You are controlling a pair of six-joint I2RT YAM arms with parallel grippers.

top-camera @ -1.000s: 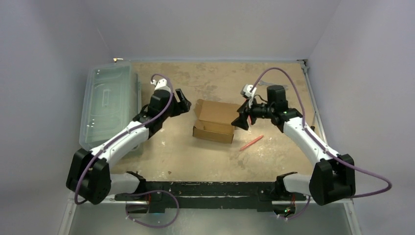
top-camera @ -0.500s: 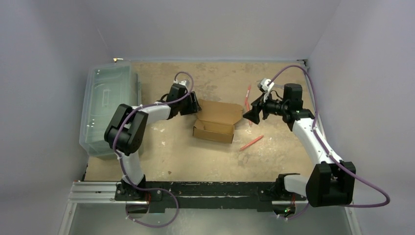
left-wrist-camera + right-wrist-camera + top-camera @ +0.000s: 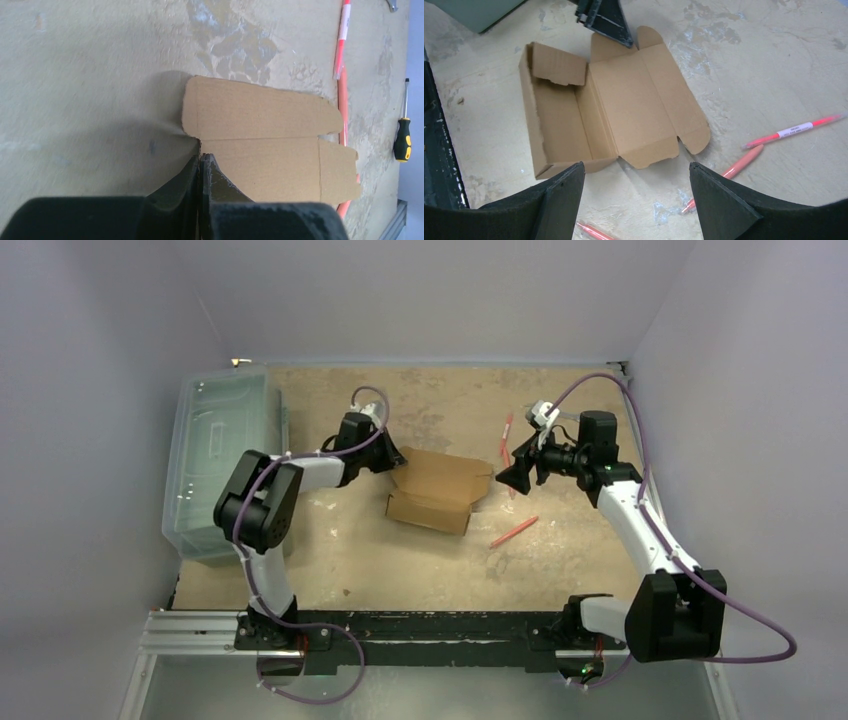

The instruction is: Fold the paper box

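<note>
From above, the paper box [image 3: 436, 490] sits in the middle of the table [image 3: 400, 560], between the two grippers. Its tray faces the arms and its lid lies open behind. The left gripper [image 3: 393, 459] meets the lid's left end. The right gripper [image 3: 512, 476] hangs just off the lid's right end, apart from it. A clear plastic bin [image 3: 215, 455] stands at the table's left edge, and an orange pen [image 3: 514, 531] lies near the box's right side.

In the left wrist view, the left claw is pressed together. Its tips are at the notch between lid and tuck flap, and the lid's cardboard edge is pinched between them. Beyond the box lie a white-labelled pen [image 3: 342, 35] and a screwdriver [image 3: 401, 137].

In the right wrist view, the right claw gapes wide and empty, poised over the table near the box's end flaps.
</note>
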